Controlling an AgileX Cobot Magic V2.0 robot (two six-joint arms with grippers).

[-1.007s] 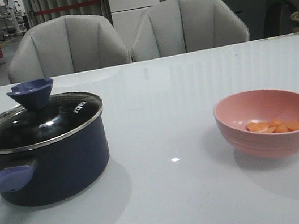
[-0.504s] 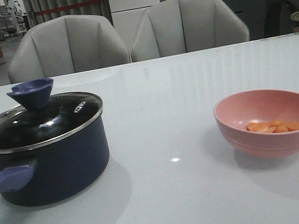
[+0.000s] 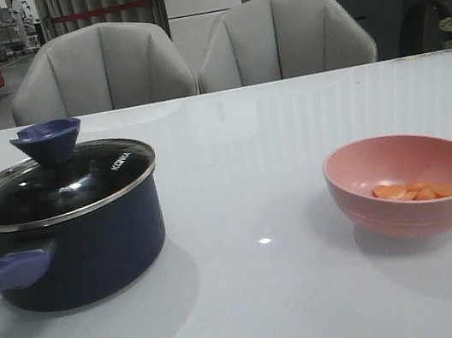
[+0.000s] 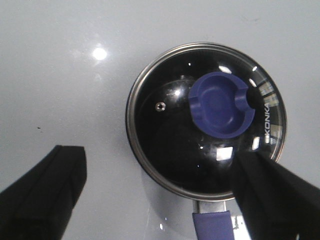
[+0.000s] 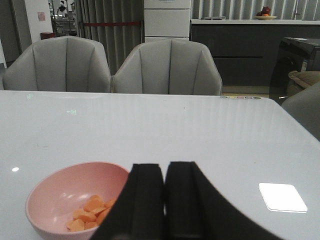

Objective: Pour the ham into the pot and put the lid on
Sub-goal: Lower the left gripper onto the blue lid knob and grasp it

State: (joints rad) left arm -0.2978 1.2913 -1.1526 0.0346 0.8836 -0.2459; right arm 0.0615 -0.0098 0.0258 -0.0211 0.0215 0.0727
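The pot [image 3: 74, 246] was positioned on the left side of the white table [image 3: 274, 300], with its purple-blue handle [image 3: 2, 280] directed toward the near left edge. The lid [image 3: 59, 184] was seated on the pot rim, closing it fully. The flared blue-purple knob [image 3: 48, 140] stood upright at the lid centre, and the white "KONKA" lettering was legible near the lid edge.

The pink bowl [image 3: 409, 183] was located on the right side of the table, well apart from the pot. The ham [image 3: 416, 190] was contained in the bowl as a small cluster of orange slices lying on the bowl floor. No slices were observed in the pot; its interior was obscured by the dark glass.

In the left wrist view, the left gripper [image 4: 165, 200] was held above the lid [image 4: 206, 117]. Its jaws were spread wide apart, one finger [image 4: 42, 195] over bare table and the other over the lid edge beside the handle. Nothing was held between them.

In the right wrist view, the right gripper [image 5: 165, 200] was recorded with its jaws pressed together and nothing between them. The bowl [image 5: 50, 200] with the ham [image 5: 90, 212] lay just beside the fingers.

Two grey chairs [image 3: 189, 54] were placed behind the far table edge.
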